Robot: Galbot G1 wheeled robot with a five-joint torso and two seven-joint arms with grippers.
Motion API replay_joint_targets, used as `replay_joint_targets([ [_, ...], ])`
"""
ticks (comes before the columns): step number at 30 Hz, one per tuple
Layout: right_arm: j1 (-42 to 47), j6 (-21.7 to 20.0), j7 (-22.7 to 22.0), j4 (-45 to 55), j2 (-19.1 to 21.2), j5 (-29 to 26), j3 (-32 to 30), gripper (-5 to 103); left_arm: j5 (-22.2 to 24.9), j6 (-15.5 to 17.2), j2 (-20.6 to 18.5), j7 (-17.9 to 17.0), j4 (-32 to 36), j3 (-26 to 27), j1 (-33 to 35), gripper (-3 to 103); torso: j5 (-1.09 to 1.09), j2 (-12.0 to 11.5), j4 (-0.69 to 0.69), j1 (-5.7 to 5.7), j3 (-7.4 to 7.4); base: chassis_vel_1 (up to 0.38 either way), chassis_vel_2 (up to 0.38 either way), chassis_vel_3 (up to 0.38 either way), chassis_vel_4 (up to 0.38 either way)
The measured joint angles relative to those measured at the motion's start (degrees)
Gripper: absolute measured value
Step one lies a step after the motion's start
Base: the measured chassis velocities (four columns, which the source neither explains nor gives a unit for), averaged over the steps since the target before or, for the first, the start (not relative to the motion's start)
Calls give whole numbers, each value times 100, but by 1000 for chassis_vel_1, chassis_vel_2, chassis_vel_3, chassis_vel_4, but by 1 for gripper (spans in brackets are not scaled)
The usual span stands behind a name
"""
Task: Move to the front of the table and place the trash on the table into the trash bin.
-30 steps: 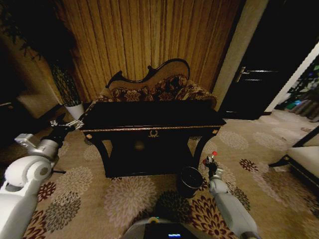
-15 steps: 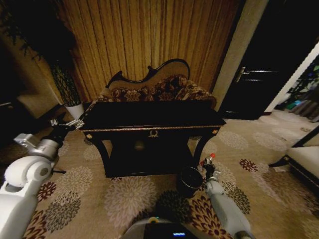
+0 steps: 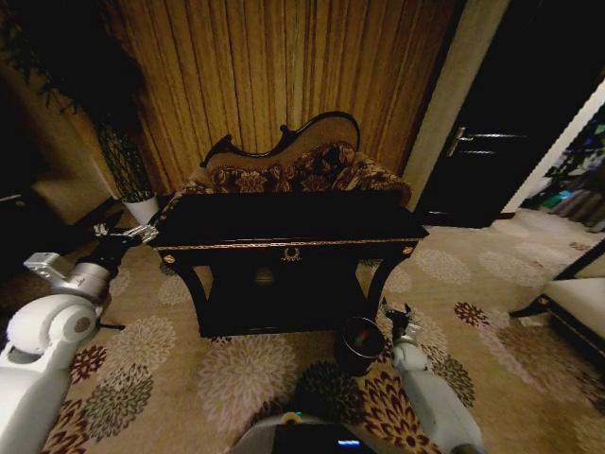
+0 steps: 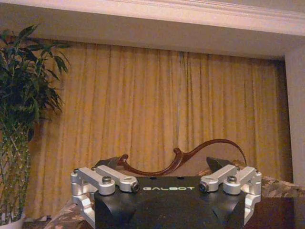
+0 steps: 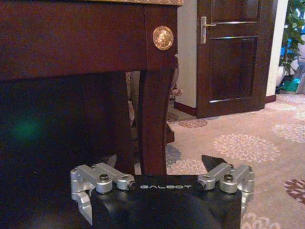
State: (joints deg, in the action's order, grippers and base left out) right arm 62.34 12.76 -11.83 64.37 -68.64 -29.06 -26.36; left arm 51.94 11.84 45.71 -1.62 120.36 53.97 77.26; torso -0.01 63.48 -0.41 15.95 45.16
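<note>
The black table (image 3: 284, 248) with gold trim stands straight ahead, and its top looks dark and bare. The round trash bin (image 3: 360, 346) sits on the carpet by the table's front right leg. A small reddish piece of trash (image 3: 360, 333) shows inside it. My right gripper (image 3: 397, 313) hangs just right of the bin's rim. In the right wrist view this gripper (image 5: 161, 161) is open with nothing between its fingers, facing the table's leg (image 5: 152, 119). My left gripper (image 3: 132, 234) waits at the table's left corner. It is open (image 4: 166, 163) and holds nothing.
A floral sofa (image 3: 293, 172) stands behind the table against the curtain. A white plant pot (image 3: 142, 208) is at the back left, a dark door (image 3: 492, 142) at the back right, and low furniture (image 3: 579, 303) at the right edge. Patterned carpet lies in front.
My right gripper opened beside the bin. The red-capped bottle it held has left its fingers, and red now shows inside the bin. The left arm stayed put.
</note>
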Motion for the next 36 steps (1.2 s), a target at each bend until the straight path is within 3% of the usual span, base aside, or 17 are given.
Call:
replay_joint_targets([
  [26, 159, -151, 14, 284, 105, -82, -17, 100, -6, 0, 5, 7, -90, -22, -10, 100, 1, 0, 0, 0, 0, 0, 0, 0, 0],
  [36, 743, -585, 197, 2045, 684, -505, -6, 100, -21, 4, 70, 12, -61, -16, -4, 100, 0, 0, -1, 0, 0, 0, 0, 0, 0],
])
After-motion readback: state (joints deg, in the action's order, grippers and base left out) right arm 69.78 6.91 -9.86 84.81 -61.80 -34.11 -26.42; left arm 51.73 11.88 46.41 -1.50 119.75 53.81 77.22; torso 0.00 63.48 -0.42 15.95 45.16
